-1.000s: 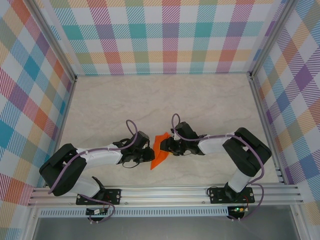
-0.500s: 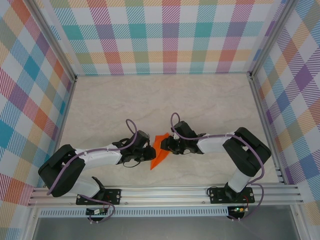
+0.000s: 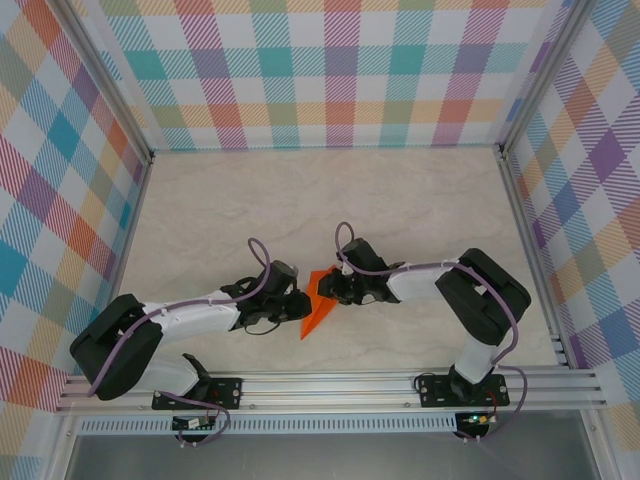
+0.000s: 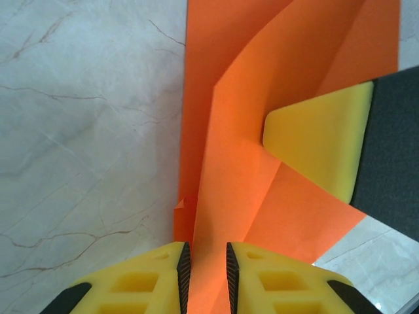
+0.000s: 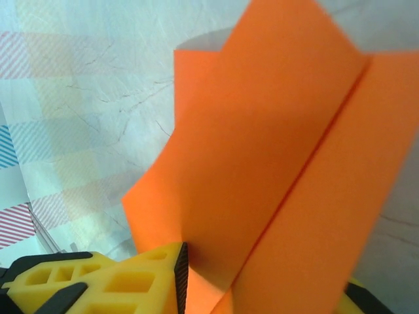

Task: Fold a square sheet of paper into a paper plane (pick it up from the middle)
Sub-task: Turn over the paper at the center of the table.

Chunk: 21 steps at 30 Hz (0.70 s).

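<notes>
The square sheet of paper (image 3: 316,308), part-folded, sits mid-table (image 3: 420,210) toward the near edge, with its crease running near to far between my arms. My left gripper (image 4: 204,254) pinches the fold with narrow fingers. The right gripper (image 5: 265,281) straddles it, but I can't tell whether it has clamped. The sheet carries no writing.

Paper plane (image 3: 316,314) on table (image 3: 420,200), 6 o'clock of centre; left end effector (image 3: 304,304) at its 9 o'clock, right end effector (image 3: 330,291) at its 1 o'clock, both touching it.
</notes>
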Tool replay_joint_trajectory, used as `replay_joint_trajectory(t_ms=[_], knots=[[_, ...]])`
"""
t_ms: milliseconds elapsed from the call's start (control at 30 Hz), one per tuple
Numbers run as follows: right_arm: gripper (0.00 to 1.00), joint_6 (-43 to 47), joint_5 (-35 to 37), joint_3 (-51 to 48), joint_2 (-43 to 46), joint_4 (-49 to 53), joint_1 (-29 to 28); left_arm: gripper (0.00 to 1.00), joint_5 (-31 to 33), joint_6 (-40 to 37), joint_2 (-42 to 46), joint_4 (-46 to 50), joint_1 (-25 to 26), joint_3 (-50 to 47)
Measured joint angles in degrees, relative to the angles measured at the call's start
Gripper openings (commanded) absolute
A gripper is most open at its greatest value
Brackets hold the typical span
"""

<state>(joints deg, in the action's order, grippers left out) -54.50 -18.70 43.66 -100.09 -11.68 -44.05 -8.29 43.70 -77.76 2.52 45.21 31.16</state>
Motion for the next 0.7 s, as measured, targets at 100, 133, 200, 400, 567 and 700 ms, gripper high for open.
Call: replay_joint_trajectory(t_ms=[100, 133, 200, 400, 567, 700], knots=[[0.15, 0.55, 0.02, 1.27, -0.46, 0.61, 0.0, 0.26, 0.46, 0.02, 0.28, 0.2, 0.02, -0.22], [0.13, 0.83, 0.04, 1.53, -0.46, 0.96, 0.0, 0.26, 0.74, 0.02, 0.5, 0.39, 0.02, -0.33], [0.08, 1.62, 0.33, 2.14, -0.35, 2.49, 0.0, 0.28, 1.38, 0.07, 1.42, 0.59, 0.02, -0.83], [0.04, 7.41, 5.81, 5.97, 5.18, 16.61, -0.11, 0.31, 4.02, 0.48, 8.66, 3.72, 0.02, -2.89], [0.05, 15.04, 16.79, 15.69, 11.8, 34.62, -0.44, 0.36, 7.43, 0.66, 17.46, 8.39, 0.02, -3.3], [0.06, 19.19, 31.76, 25.92, 12.11, 51.89, -1.95, 0.4, 10.58, 1.38, 25.7, 12.87, 0.0, -4.66]])
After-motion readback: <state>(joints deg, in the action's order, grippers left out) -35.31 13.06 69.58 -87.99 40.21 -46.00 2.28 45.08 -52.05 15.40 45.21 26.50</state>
